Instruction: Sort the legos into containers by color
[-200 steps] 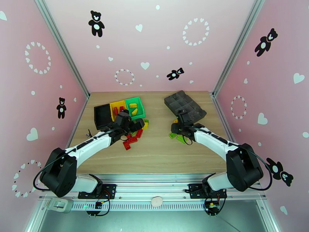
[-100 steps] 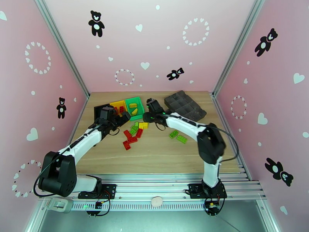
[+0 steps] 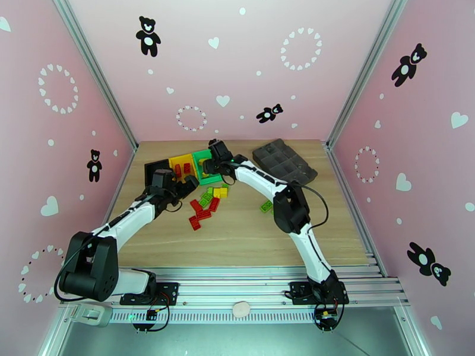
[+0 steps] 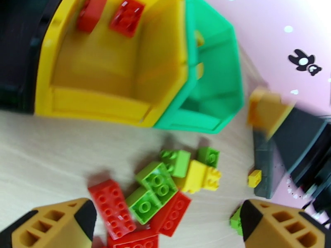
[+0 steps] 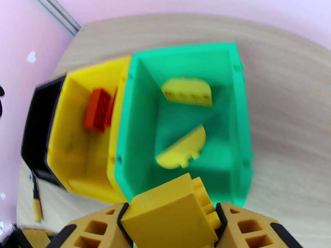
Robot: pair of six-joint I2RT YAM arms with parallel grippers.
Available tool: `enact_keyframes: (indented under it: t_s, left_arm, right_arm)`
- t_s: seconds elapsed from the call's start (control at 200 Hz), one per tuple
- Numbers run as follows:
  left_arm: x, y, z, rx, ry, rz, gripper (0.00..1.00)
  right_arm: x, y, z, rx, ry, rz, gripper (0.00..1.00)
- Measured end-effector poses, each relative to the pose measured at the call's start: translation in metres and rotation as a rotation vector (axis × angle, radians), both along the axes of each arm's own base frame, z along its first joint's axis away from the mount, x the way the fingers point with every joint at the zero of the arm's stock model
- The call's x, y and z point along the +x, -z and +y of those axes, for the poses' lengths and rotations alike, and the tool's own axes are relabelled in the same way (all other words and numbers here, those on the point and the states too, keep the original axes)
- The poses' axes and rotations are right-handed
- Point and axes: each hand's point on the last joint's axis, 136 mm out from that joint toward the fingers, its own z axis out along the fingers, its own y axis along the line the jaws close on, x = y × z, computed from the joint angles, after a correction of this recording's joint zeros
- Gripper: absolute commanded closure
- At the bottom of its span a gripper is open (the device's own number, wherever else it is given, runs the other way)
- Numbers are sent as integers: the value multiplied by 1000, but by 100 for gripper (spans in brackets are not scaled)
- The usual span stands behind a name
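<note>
My right gripper is shut on a yellow lego and hangs over the near edge of the green container, which holds two yellow pieces. In the top view this gripper covers part of the green container. The yellow container holds red legos, with the black container to its left. My left gripper stands open and empty above a loose pile of red, green and yellow legos. From above, the left gripper sits just left of that pile.
A dark grey divided tray lies at the back right. Two green legos lie apart from the pile, beside the right arm's elbow. The right arm stretches diagonally across the middle of the table. Bare wood spans the near half.
The right arm has swung from the green legos near the grey tray across to the green container. The left gripper has drawn back a little to the left, off the pile.
</note>
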Motion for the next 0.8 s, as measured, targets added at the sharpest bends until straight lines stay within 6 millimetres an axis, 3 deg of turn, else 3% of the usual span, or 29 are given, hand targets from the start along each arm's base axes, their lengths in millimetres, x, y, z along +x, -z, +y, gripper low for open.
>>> enact_keyframes:
  t_s: [0.22,0.521,0.681,0.801]
  left_arm:
    - [-8,2,2,-4,-6,4,2]
    - [-11,-10,0,-7,-1,-30,2]
    - [-18,-10,-16,13,40,-34,2]
    - [-27,-7,-35,33,87,-25,3]
  right_arm:
    - [8,-2,4,6,2,1,29]
    - [5,-1,0,-20,-13,7,32]
    - [-13,6,-19,-76,-17,31,35]
    - [-30,-4,-42,-113,-10,24,37]
